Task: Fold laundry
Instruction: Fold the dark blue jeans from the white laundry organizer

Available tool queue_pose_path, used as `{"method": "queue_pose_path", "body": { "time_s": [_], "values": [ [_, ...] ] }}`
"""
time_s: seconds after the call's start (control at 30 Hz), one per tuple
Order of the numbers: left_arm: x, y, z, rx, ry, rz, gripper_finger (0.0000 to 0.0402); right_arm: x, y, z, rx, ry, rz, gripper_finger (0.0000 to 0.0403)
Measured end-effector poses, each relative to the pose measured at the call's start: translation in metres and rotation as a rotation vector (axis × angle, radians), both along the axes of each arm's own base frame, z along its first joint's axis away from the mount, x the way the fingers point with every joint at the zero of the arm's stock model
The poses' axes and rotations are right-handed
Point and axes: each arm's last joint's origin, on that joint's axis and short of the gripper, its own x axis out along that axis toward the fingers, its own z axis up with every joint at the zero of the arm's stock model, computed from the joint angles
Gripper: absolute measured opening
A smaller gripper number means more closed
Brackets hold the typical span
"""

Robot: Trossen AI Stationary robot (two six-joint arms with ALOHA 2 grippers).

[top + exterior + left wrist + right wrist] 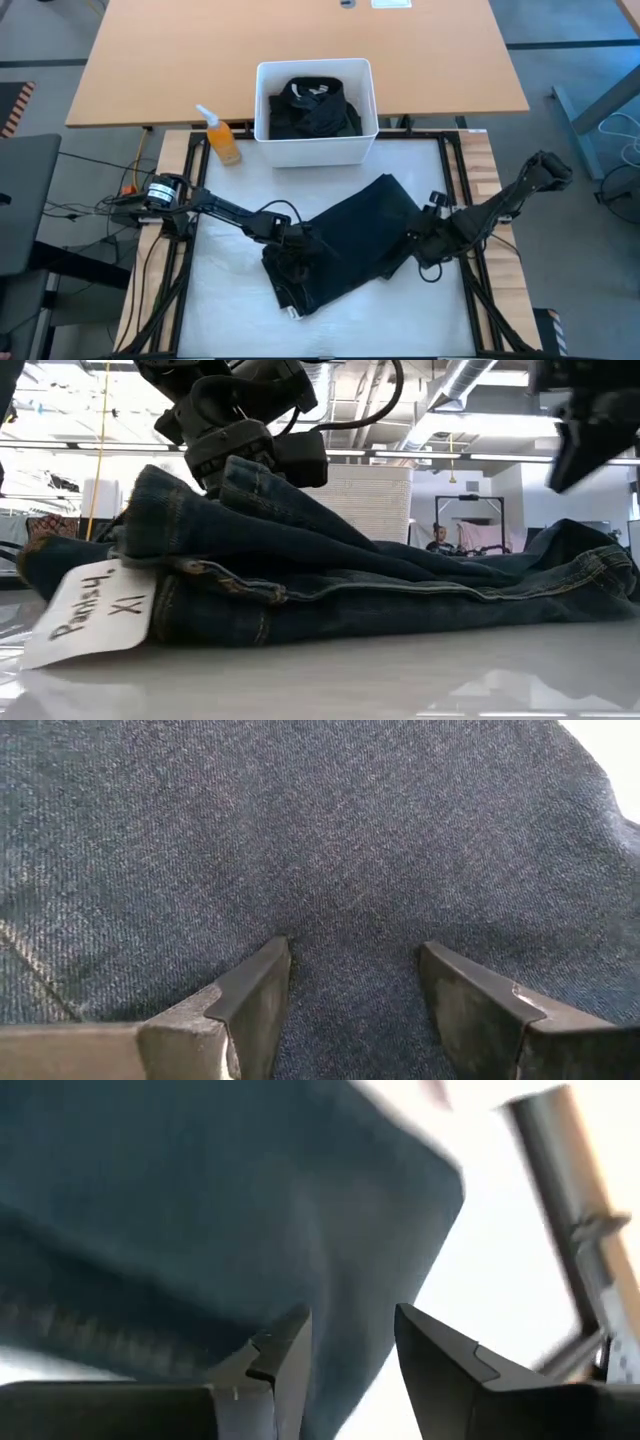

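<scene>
A pair of dark blue denim jeans (350, 245) lies folded across the middle of my white surface (230, 310), running at a slant from the near left toward the far right, with a white paper tag (90, 612) hand-lettered "Pants" hanging at the bunched end closest to the low camera. My left claw (292, 243) sits down on that bunched end; seen from its wrist, its fingers (250, 1005) are spread apart with denim filling the view between and beyond them, pressing into the cloth rather than pinching it. My right claw (428, 238) is at the jeans' right edge, its fingers (285, 1355) parted too, poised well above the cloth's border where the denim gives way to bare white surface; they do not touch the fabric. Beyond the jeans, at the far edge of the surface, stands a white bin (270, 110) holding more dark garments (315, 108) heaped inside. Just to the bin's left an orange spray bottle (222, 138) stands. Behind all of this stretches a bare wooden table (150, 60).
</scene>
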Motion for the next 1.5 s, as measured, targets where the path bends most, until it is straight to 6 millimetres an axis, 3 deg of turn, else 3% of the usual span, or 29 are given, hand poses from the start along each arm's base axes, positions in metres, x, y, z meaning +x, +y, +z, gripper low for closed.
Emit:
{"method": "queue_pose_path", "body": {
  "time_s": [0.17,0.37,0.6,0.8,0.97,1.07,1.27,1.4,1.5],
  "values": [
    [-0.006,-0.004,0.005,-0.068,0.041,-0.043,0.0217,0.026,-0.012,-0.004,-0.016,-0.161,-0.004,0.0167],
    [-0.015,-0.019,0.009,-0.083,0.084,-0.082,0.0217,0.044,-0.032,-0.045,0.097,-0.251,0.027,0.0156],
    [-0.023,-0.039,0.009,-0.078,0.120,-0.119,0.0217,0.022,-0.037,-0.096,0.243,-0.140,0.067,0.0136],
    [-0.027,-0.048,0.009,-0.061,0.134,-0.139,0.0217,0.003,-0.036,-0.118,0.256,-0.050,0.058,0.0123],
    [-0.028,-0.048,0.012,-0.070,0.133,-0.128,0.0217,-0.002,-0.040,-0.110,0.244,-0.043,0.047,0.0122],
    [-0.034,-0.047,0.017,-0.094,0.164,-0.132,0.0217,0.001,-0.041,-0.088,0.220,-0.116,0.090,0.0122],
    [-0.039,-0.045,0.037,-0.090,0.102,-0.163,0.0217,0.015,-0.049,-0.051,0.163,-0.513,0.165,0.0122],
    [-0.036,-0.045,0.046,-0.067,0.017,-0.154,0.0217,0.035,-0.058,-0.054,0.220,-0.732,0.288,0.0122],
    [-0.034,-0.045,0.048,-0.082,-0.001,-0.135,0.0217,0.046,-0.069,-0.070,0.198,-0.706,0.277,0.0119]
  ]
}}
